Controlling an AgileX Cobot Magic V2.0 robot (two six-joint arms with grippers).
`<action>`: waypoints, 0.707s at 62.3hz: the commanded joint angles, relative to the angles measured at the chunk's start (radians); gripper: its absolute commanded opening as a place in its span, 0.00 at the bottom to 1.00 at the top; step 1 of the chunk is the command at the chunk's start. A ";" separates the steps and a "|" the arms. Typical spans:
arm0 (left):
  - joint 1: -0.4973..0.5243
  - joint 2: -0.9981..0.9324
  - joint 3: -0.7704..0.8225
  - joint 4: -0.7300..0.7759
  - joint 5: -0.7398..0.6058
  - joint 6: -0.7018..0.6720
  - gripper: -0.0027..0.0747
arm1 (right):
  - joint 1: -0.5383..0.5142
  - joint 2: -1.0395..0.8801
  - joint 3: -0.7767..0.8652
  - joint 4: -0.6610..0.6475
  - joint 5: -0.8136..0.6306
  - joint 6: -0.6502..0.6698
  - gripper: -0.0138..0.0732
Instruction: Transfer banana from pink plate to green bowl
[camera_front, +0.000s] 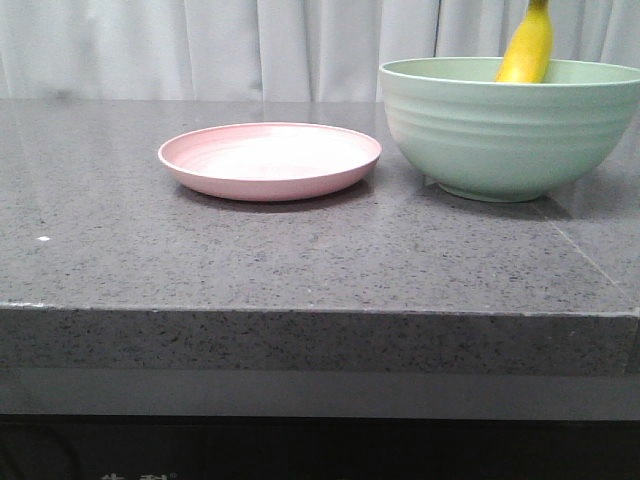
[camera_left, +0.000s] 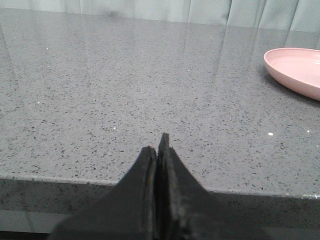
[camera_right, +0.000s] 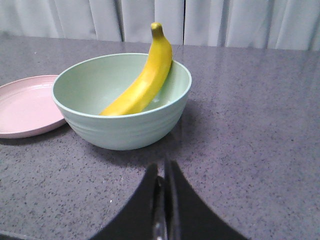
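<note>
The banana (camera_right: 142, 80) lies inside the green bowl (camera_right: 125, 125), leaning on its far wall with its stem end up over the rim. In the front view the banana (camera_front: 527, 45) sticks up out of the green bowl (camera_front: 505, 125) at the right. The pink plate (camera_front: 270, 158) is bare, left of the bowl; it also shows in the left wrist view (camera_left: 295, 70) and the right wrist view (camera_right: 25, 105). My right gripper (camera_right: 162, 167) is shut and empty, on the near side of the bowl. My left gripper (camera_left: 157, 145) is shut and empty over the table's front edge.
The grey speckled table (camera_front: 300, 250) has its front edge (camera_front: 300, 312) close to the camera. A white curtain (camera_front: 250, 40) hangs behind the table. Neither arm shows in the front view.
</note>
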 joint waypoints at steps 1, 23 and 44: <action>0.002 -0.023 0.004 -0.006 -0.081 -0.003 0.01 | -0.009 -0.001 0.009 -0.018 -0.154 0.000 0.09; 0.002 -0.023 0.004 -0.006 -0.081 -0.003 0.01 | -0.108 -0.239 0.372 0.027 -0.307 0.000 0.09; 0.002 -0.023 0.004 -0.006 -0.081 -0.003 0.01 | -0.110 -0.244 0.425 0.029 -0.329 0.000 0.09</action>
